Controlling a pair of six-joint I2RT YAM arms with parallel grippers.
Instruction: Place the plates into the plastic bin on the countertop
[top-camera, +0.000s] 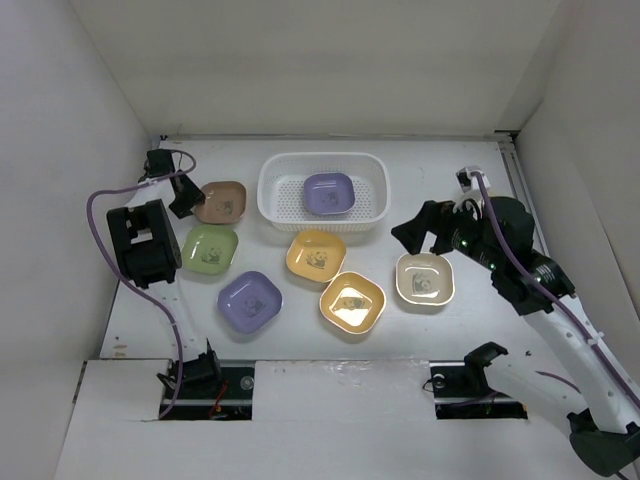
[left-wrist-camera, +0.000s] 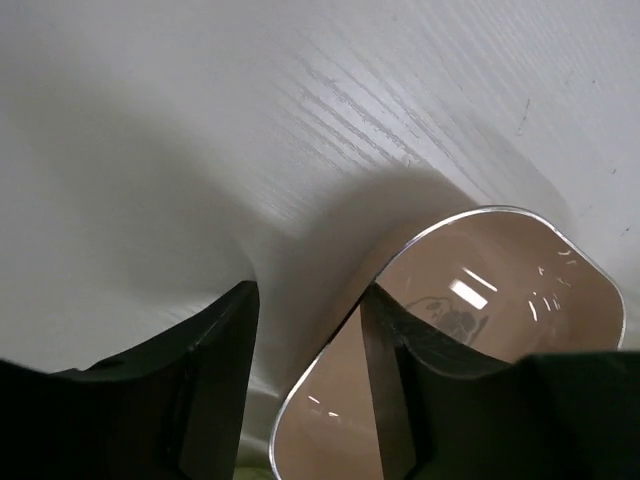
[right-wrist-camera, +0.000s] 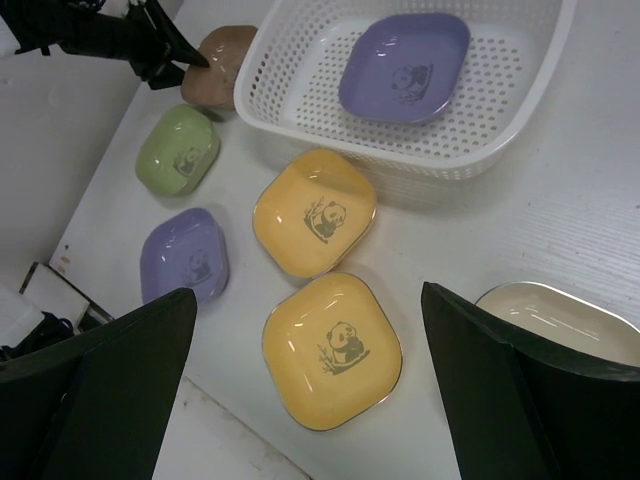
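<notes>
"What sits on the white countertop (top-camera: 430, 170)?"

"A white bin (top-camera: 270, 200) at the back. A tan plate (top-camera: 221, 201) lies left of it. Closer to us lie a green plate (top-camera: 210, 248), a purple plate (top-camera: 249, 300), an orange-yellow plate (top-camera: 316, 254), a second orange-yellow plate (top-camera: 352, 302) and a cream plate (top-camera: 424, 279)."

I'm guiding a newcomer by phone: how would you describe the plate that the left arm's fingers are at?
Find the white bin at the back of the countertop. Just beyond its left end lies a tan plate, with a green plate on its near side. It is the only tan one, and black fingers straddle its rim.
</notes>
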